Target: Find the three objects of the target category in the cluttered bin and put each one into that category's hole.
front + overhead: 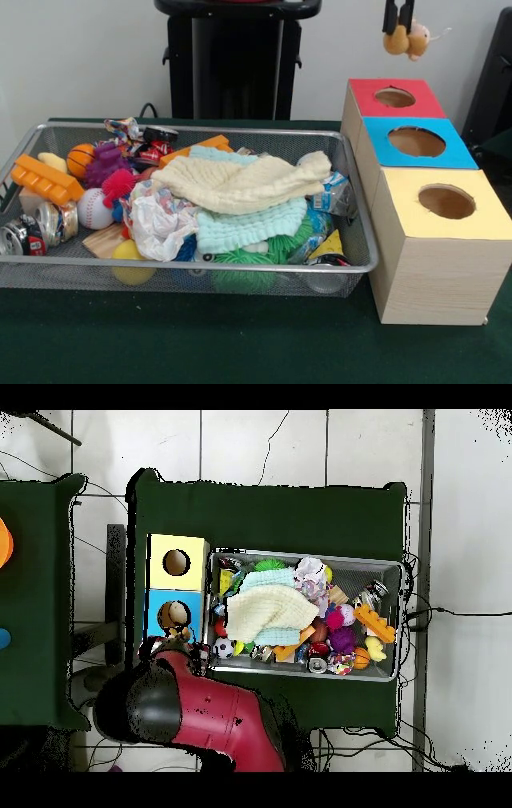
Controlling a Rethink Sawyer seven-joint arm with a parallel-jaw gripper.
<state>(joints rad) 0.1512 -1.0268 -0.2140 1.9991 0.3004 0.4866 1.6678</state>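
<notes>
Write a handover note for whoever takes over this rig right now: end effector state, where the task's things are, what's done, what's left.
End effector: shut on a tan-orange plush toy, held in the air above the blue-topped box, not yet released.
Wire-mesh bin: full of clutter; cream knit cloth and mint cloth cover much of it. No other plush toy visible there.
Red-topped hole and yellow-topped hole: not for this category.
Done: one toy picked. Whether any were dropped already cannot be told.
Left: release over blue hole, then search under the cloths.
</notes>
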